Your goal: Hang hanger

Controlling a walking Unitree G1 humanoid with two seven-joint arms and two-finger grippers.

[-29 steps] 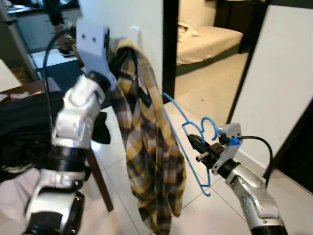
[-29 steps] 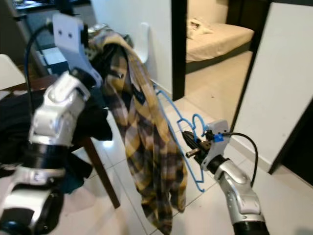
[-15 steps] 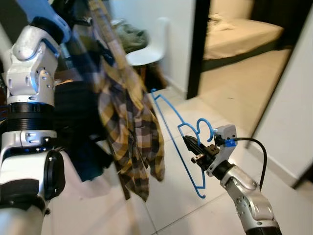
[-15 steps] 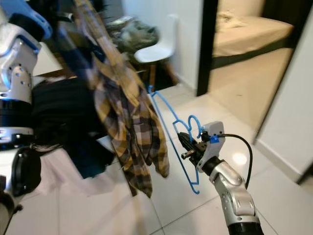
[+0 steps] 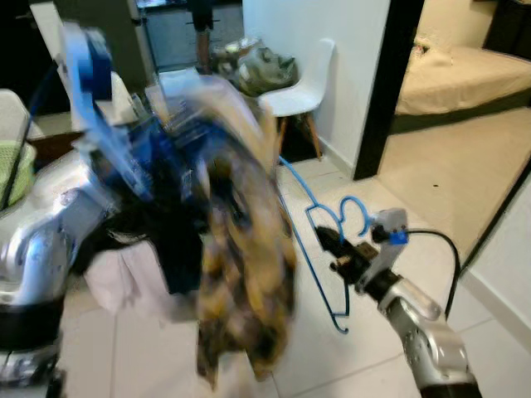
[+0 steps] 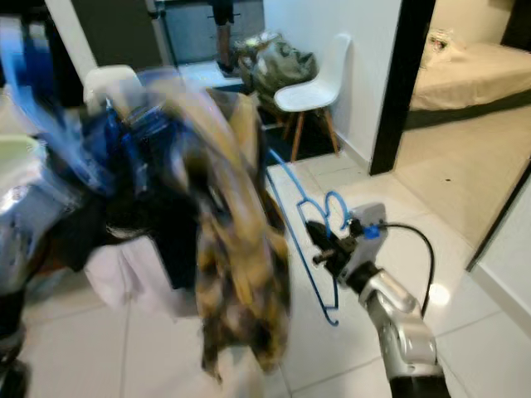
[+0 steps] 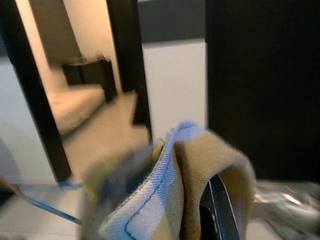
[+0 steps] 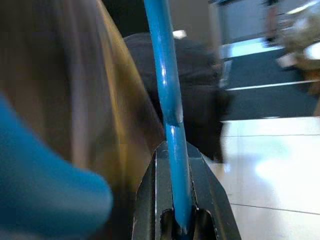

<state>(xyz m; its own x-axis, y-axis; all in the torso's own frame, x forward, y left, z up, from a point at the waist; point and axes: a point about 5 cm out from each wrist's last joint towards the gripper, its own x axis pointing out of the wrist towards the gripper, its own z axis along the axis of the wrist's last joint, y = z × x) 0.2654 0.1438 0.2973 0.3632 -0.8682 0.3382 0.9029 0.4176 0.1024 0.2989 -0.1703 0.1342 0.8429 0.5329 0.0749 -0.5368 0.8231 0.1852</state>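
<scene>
A yellow and brown plaid shirt hangs from my raised left arm, smeared by motion. In the left wrist view its folded cloth drapes over one black finger, so my left gripper looks shut on it. A thin blue wire hanger stands just right of the shirt, its lower corner above the tiled floor. My right gripper is shut on the hanger's wire below the hook, which the right wrist view shows running between the fingers.
A white chair with a bundle beside it stands by the wall behind the shirt. A dark door frame opens onto a bedroom with a bed. Dark clothes are piled at my left. A white panel stands at the right.
The camera has turned, bringing the chair and more floor into view. My left arm has swung the shirt, now blurred. The right gripper keeps the hanger in the same hold.
</scene>
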